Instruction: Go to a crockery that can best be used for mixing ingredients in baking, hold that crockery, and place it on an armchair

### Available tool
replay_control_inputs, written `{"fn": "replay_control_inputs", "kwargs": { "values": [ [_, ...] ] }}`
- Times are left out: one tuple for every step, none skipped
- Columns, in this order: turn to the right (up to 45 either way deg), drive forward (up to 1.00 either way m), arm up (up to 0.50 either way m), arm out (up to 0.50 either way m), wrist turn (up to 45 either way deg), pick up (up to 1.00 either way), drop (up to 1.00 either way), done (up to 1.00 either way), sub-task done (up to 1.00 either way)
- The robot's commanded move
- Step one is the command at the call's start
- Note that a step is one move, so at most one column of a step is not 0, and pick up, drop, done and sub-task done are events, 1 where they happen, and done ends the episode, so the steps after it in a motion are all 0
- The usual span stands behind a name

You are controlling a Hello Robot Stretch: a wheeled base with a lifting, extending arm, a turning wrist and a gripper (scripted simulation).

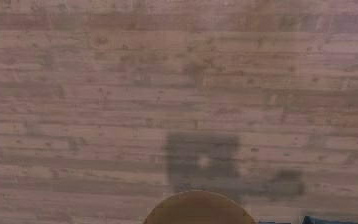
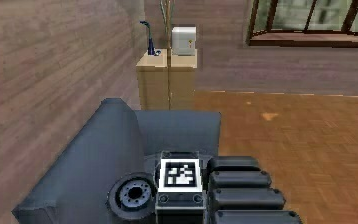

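armchair right at my gripper, bowl unconfirmed

okay, arm side view: my arm comes up from the bottom edge with the white marker square at its end. just left of that is a dark round body that i take for my gripper. i can't make out the fingers against the dark cushion, so i cannot tell how they stand or whether i've got hold of anything.

here's the relation that matters. the blue-grey armchair lies right at and behind the gripper. its seat spreads from there toward the view's left and upward, with one padded side slanting from the lower left up toward the middle. so the drop spot is on the gripper's own side, not out over the open floor on the right. i can't say from this angle whether the gripper is above the seat or only beside it.

where the bowl is, i cannot tell. in the forward view there's a brown rounded shape at the bottom edge against wooden planks, too little of it to name.

past the chair stands a tan side table with a white box on top, well apart from my arm. my judgement: if the bowl is in hand, the next move is a short lowering onto the seat. if it isn't, placing isn't due yet.
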Motion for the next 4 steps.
{"fn": "replay_control_inputs", "kwargs": {
  "values": [
    [0.0,0.0,0.0,0.38,0.0,0.0,0.0,0.0,0.0],
    [0.0,0.0,0.0,0.0,45.0,0.0,0.0,0.0,0.0],
    [0.0,0.0,0.0,0.0,45.0,0.0,0.0,0.0,0.0],
    [0.0,0.0,0.0,0.0,39.0,0.0,0.0,0.0,0.0]
  ]
}}
